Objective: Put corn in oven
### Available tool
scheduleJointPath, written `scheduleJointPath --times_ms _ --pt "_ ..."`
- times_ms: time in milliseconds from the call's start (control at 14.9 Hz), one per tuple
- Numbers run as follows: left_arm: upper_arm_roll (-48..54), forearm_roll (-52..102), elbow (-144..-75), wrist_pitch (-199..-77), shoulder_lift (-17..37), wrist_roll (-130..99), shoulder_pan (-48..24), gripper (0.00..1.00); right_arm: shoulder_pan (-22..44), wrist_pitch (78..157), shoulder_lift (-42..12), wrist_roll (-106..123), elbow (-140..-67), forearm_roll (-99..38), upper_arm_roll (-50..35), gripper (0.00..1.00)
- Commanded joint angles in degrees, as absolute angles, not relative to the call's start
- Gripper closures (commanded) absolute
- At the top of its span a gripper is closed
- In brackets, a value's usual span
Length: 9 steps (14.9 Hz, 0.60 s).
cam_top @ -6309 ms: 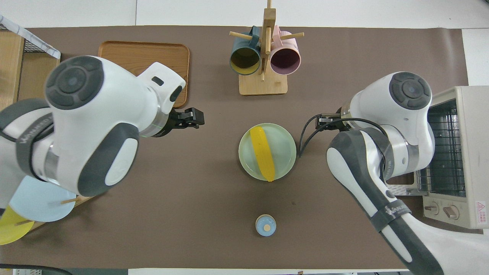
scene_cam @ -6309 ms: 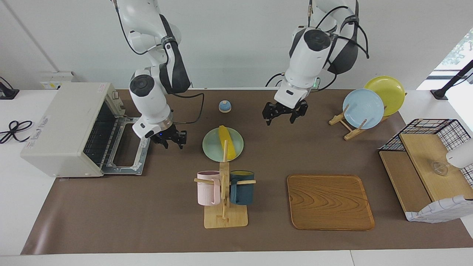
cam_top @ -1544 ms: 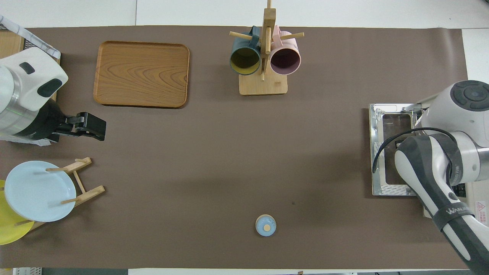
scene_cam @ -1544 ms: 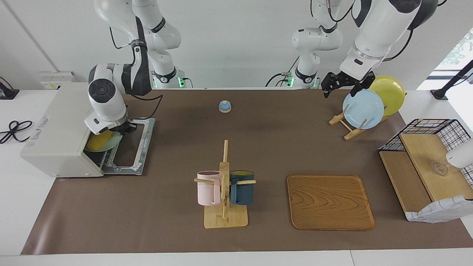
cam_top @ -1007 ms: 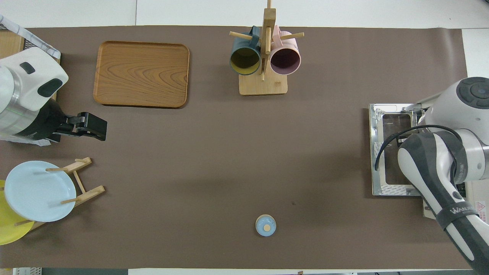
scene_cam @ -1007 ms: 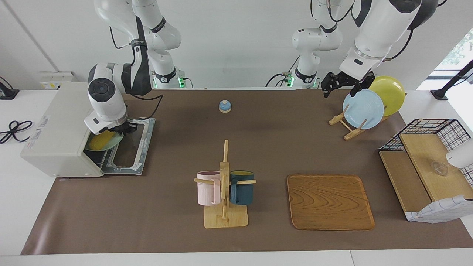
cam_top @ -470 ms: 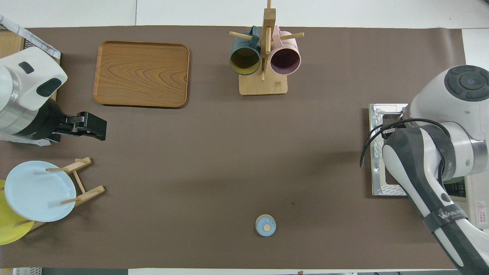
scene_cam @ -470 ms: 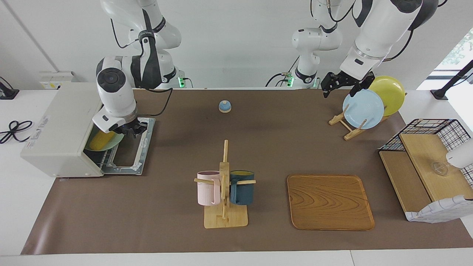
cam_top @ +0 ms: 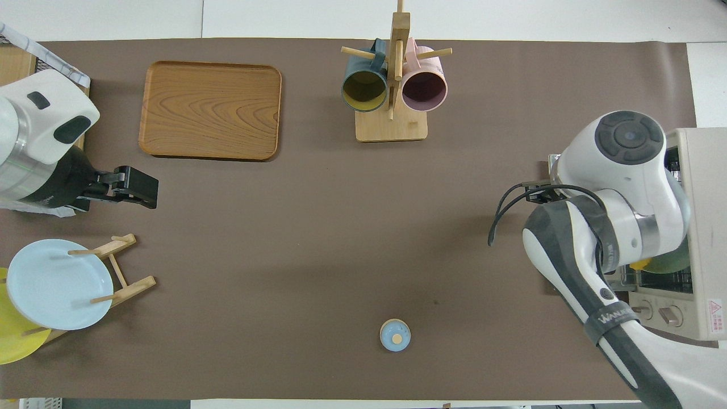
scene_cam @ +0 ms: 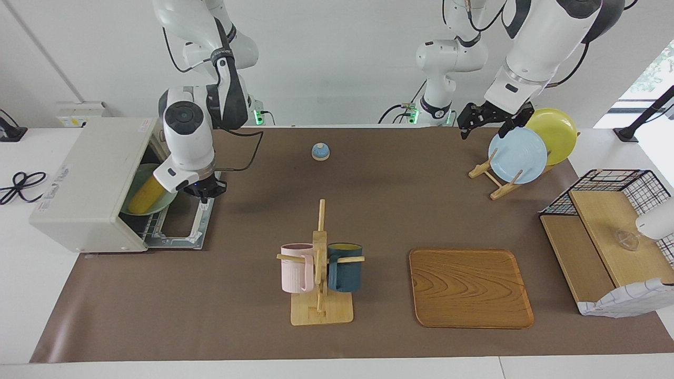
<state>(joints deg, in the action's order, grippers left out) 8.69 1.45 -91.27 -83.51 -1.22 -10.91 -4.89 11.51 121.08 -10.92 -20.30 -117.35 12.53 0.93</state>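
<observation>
The off-white oven (scene_cam: 89, 173) stands at the right arm's end of the table, its glass door (scene_cam: 181, 229) folded down flat. On the rack inside lies a pale green plate (scene_cam: 158, 202) with the yellow corn (scene_cam: 143, 196) on it. In the overhead view my right arm covers most of the oven (cam_top: 704, 227); only a sliver of corn (cam_top: 640, 264) and plate (cam_top: 669, 262) shows. My right gripper (scene_cam: 205, 189) hangs shut and empty over the door's free edge, clear of the plate. My left gripper (scene_cam: 487, 126) waits open, raised beside the plate rack.
A mug tree (scene_cam: 319, 263) with a pink and a dark blue mug stands mid-table. A wooden tray (scene_cam: 470, 287) lies beside it. A small blue bell (scene_cam: 320, 151) sits near the robots. A plate rack (scene_cam: 518, 155) and a wire shelf (scene_cam: 605, 226) occupy the left arm's end.
My right gripper let go of the plate, drew back out of the oven over the door and closed. The plate with the corn stayed inside. The left arm rose and drew aside.
</observation>
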Motion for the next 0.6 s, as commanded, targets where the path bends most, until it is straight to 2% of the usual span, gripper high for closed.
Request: scheduleJointPath --times_ms 0,537 --pt "9.1 2.2 -93.0 -84.7 -2.8 -10.6 -3.6 0.0 12.3 123.2 -13.6 -23.6 -117.3 12.0 0.9 1.0" --pt "8.8 2.2 -93.1 -84.4 -2.9 -10.5 -3.2 0.0 10.8 123.3 -13.5 -23.4 -120.9 13.5 1.1 1.0"
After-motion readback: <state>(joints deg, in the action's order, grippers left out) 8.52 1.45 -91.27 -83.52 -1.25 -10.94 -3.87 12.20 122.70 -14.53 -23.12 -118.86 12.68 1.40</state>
